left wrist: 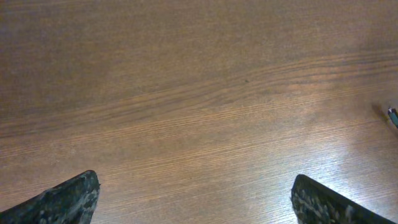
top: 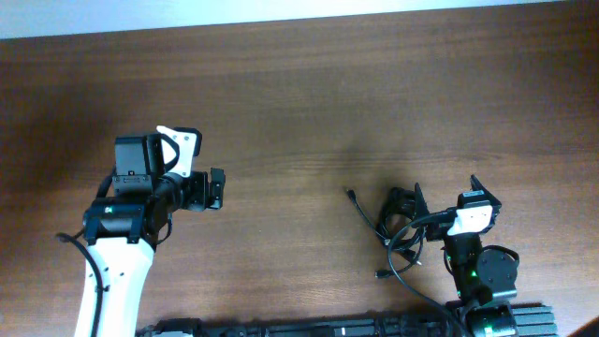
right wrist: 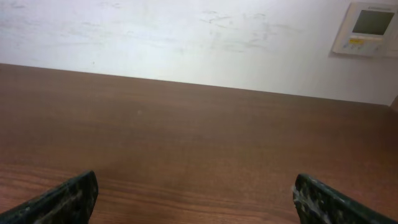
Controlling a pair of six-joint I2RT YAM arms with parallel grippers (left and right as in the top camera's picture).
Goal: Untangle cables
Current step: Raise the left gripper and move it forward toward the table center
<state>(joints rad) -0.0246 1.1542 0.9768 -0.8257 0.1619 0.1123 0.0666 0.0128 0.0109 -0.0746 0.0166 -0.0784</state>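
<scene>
Your left claw stands spread wide. In the left wrist view its two mottled dark fingers sit in the bottom corners with only bare brown wood-grain surface between them, and nothing is pinched. The overhead view places this arm on the left side of the surface, well apart from the work.

Your right claw is spread just as wide. Its fingers frame empty wood, and it faces a white wall with a pale wall-mounted control panel at the upper right. It grips nothing.

The tangle of thin black cables lies on the surface at the lower right of the overhead view, just beside your right arm on its left side. The loops are bunched and cross one another. One loose end with a small plug trails toward the middle of the surface, and another short end points toward the near edge. You cannot tell from overhead whether any cord touches the right arm. In the left wrist view only a small dark cable tip shows at the right edge.
</scene>
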